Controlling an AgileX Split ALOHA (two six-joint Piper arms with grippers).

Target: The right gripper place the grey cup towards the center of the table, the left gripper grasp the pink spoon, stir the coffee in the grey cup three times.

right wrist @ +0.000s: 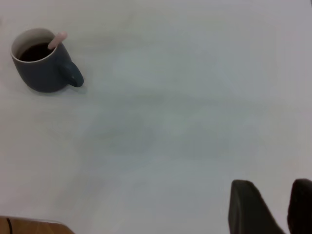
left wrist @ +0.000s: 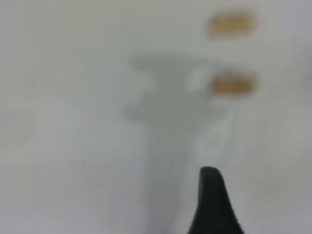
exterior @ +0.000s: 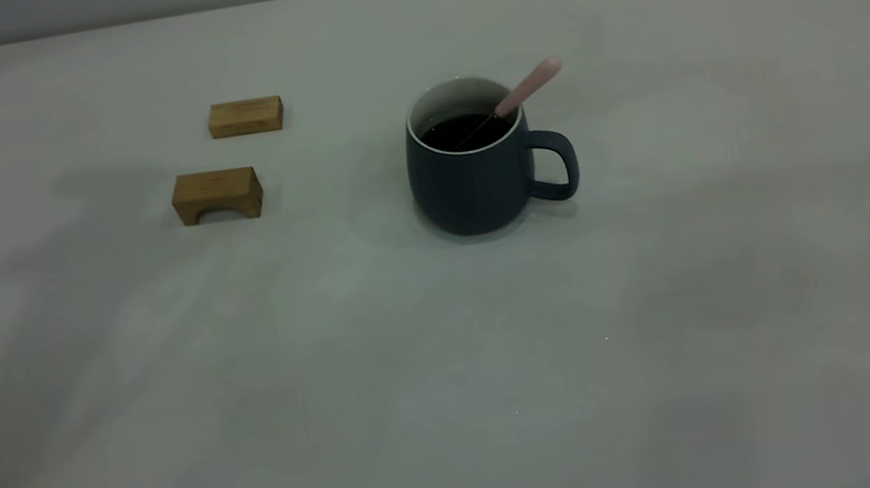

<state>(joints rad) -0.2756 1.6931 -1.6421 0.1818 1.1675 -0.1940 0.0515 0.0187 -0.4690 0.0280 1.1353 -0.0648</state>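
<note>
Bench (exterior: 458, 411): bare along its near edge.
Grey cup (exterior: 472, 175): mid-bench, upright, holding coffee (exterior: 466, 131).
Pink spoon (exterior: 528, 86): leaning inside the cup.
Right gripper (right wrist: 273, 207): partly open, fingers parted.
Left gripper (left wrist: 212, 204): fingers wide open; grasp handle high.

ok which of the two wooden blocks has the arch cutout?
The nearer wooden block, closer to the camera in the exterior view: its underside has an arched notch. The farther block is a plain rectangular bar.

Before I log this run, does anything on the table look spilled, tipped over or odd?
Nothing stands out. The dark slate-grey mug stands upright with dark coffee inside, and the pale pink-handled spoon leans on its rim. No spill shows. Two wooden blocks sit apart from it.
</note>
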